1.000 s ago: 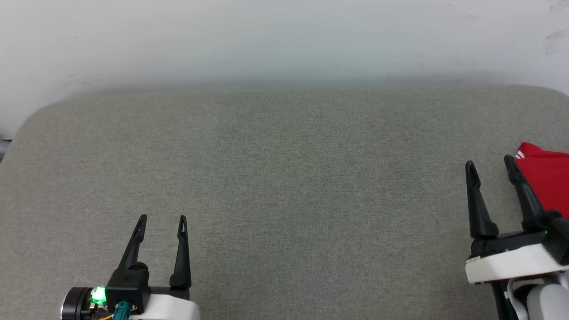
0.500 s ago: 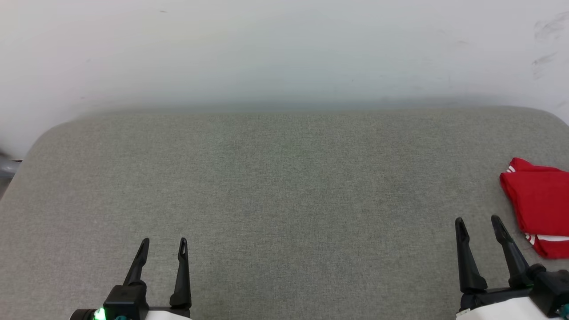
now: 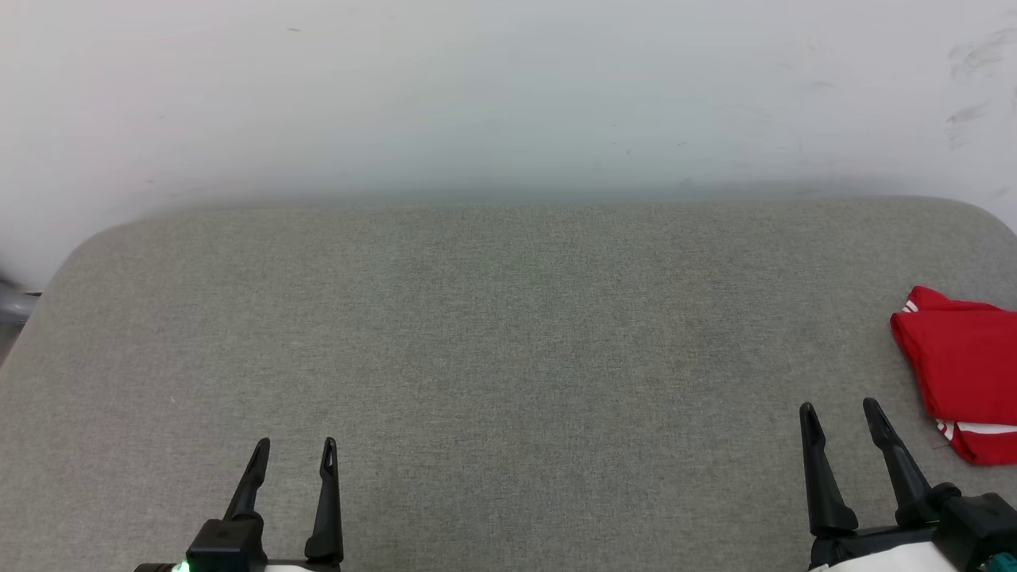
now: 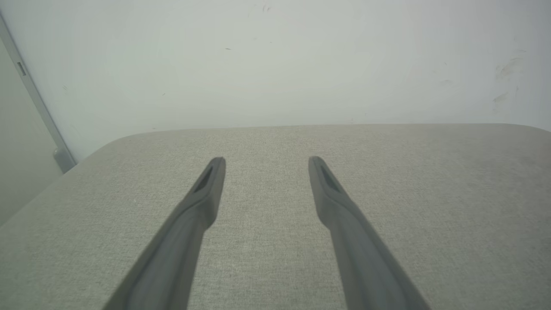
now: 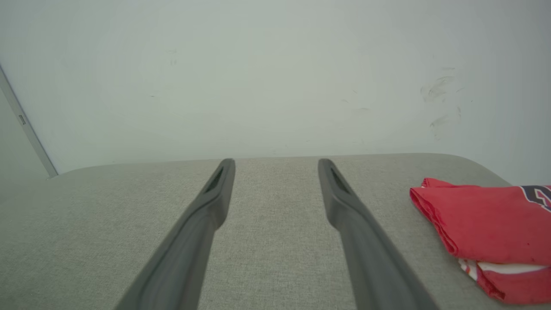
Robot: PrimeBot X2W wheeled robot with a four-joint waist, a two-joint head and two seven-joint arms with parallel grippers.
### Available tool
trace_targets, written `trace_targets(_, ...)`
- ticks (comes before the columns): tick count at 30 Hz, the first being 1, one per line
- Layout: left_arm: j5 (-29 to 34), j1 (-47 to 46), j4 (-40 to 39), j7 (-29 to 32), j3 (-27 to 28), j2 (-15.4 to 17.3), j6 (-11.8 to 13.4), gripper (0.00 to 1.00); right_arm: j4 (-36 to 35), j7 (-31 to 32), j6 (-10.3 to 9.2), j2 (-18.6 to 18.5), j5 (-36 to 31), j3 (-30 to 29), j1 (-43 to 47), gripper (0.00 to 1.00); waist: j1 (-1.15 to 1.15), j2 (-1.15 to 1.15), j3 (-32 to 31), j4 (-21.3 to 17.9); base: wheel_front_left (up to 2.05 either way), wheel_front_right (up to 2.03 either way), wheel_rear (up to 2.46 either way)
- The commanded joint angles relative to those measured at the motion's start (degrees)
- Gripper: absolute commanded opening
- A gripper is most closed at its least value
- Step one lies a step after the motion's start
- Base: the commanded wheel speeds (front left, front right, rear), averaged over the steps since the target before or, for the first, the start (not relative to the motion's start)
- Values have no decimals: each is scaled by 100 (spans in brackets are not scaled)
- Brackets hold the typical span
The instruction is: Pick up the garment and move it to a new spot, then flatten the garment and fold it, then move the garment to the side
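The red garment (image 3: 965,369) lies folded at the right edge of the grey padded surface (image 3: 508,342), a strip of white and striped trim showing at its near end. In the right wrist view the garment (image 5: 486,224) sits to the right of the fingers, with a bit of dark numeral at its far right. My right gripper (image 3: 841,413) stands open, a little left of and nearer than the garment, apart from it. My left gripper (image 3: 295,446) is open at the lower left with nothing between its fingers. Open too are the left gripper (image 4: 262,160) and right gripper (image 5: 276,162) in their wrist views.
A pale wall (image 3: 508,95) rises right behind the padded surface. The surface has rounded far corners and a left edge (image 3: 48,286) with a grey fitting beside it. Bare fabric spreads between the two grippers.
The right gripper has drawn back from beside the garment toward the near edge, leaving the garment lying on the surface. The left gripper has also pulled back. The head view has tilted.
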Motion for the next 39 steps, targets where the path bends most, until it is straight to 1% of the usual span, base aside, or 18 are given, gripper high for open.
trace_targets(1,31,23,13,-13,21,-11,-33,100,-14,-16,-5,35,38,1,52,100,0,0,1,6,0,0,0)
trace_targets(6,48,22,24,-13,50,-30,-47,100,-6,-16,-5,42,42,-10,40,100,0,0,-4,13,0,0,0)
trace_targets(7,9,2,30,0,36,-21,-41,0,17,0,1,9,-3,-6,2,0,0,0,-4,13,0,0,0)
trace_targets(12,-99,36,290,52,32,-32,-50,0,257,40,1,8,84,19,15,0,0,0,-3,14,0,0,0)
trace_targets(17,-704,-75,358,206,101,-44,-109,0,326,155,1,-24,704,25,-72,0,0,0,2,14,0,0,0)
trace_targets(18,-704,-75,358,206,101,-44,-109,0,326,155,1,-24,704,25,-72,0,0,0,2,14,0,0,0)
trace_targets(28,-1813,-265,465,475,214,-67,-218,0,482,374,0,-75,1821,28,-263,0,0,0,13,15,0,0,0)
trace_targets(29,-2019,-301,485,525,235,-72,-240,0,510,415,0,-83,2029,27,-295,0,0,0,15,15,0,0,0)
trace_targets(39,-2887,-455,571,738,322,-88,-325,0,626,597,0,-110,2888,15,-435,0,0,0,25,15,0,0,0)
